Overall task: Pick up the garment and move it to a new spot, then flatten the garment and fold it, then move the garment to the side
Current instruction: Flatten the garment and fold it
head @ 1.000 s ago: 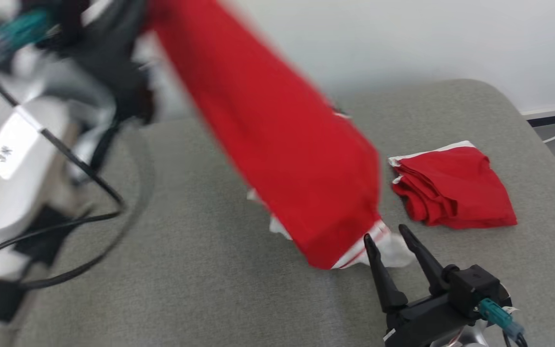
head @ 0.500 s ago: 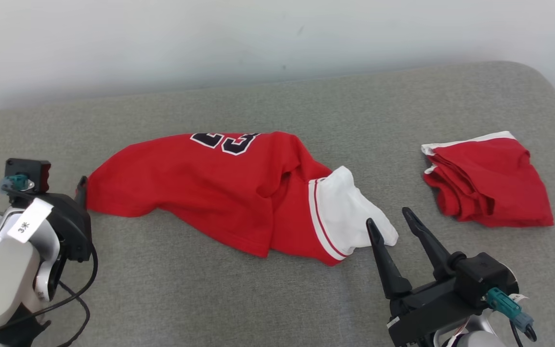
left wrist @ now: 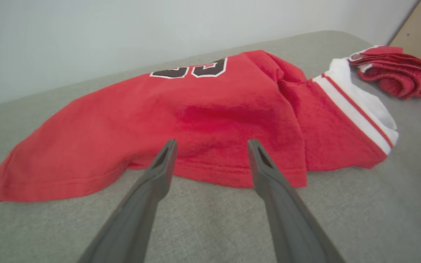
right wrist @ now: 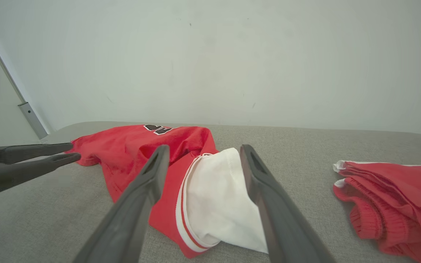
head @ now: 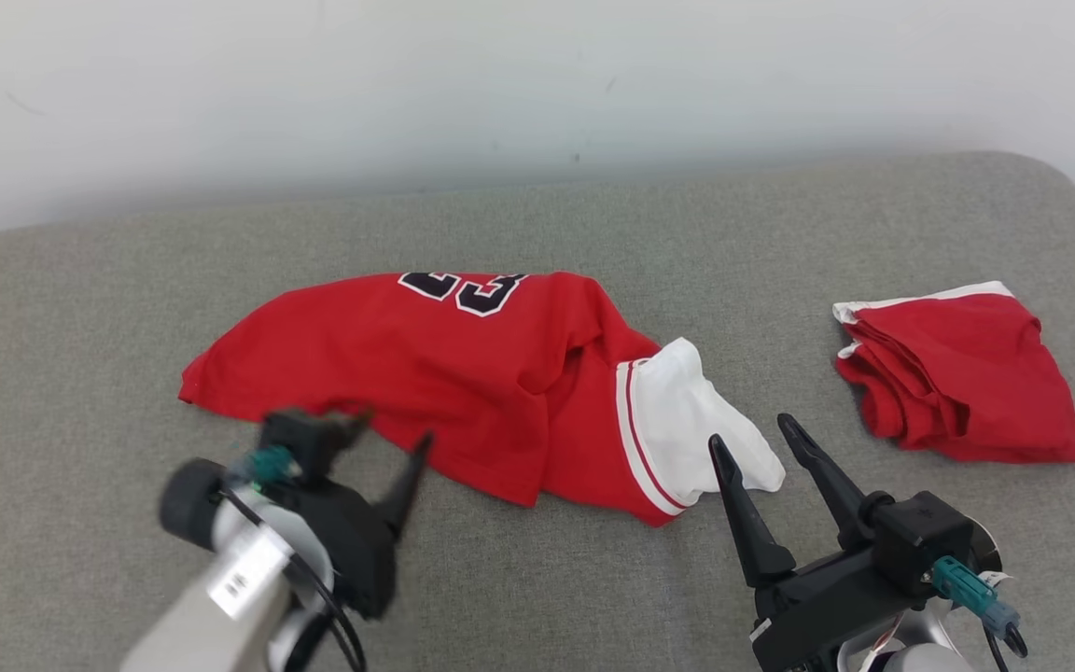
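Head view: left gripper point(head: 396, 427) and right gripper point(head: 749, 430) both stand spread wide and empty at the near edge of a crumpled red jersey point(head: 425, 355), the right one just beside its white end point(head: 687, 420). The jersey lies on a grey cushion point(head: 127, 280). A folded red cloth point(head: 957, 373) sits well apart to its right.

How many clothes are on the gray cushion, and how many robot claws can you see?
Clothes lying loose: 1, the red jersey
Clothes folded up: 1, the folded red garment
Robot claws: 2, the left gripper and the right gripper, both open
Total: 4
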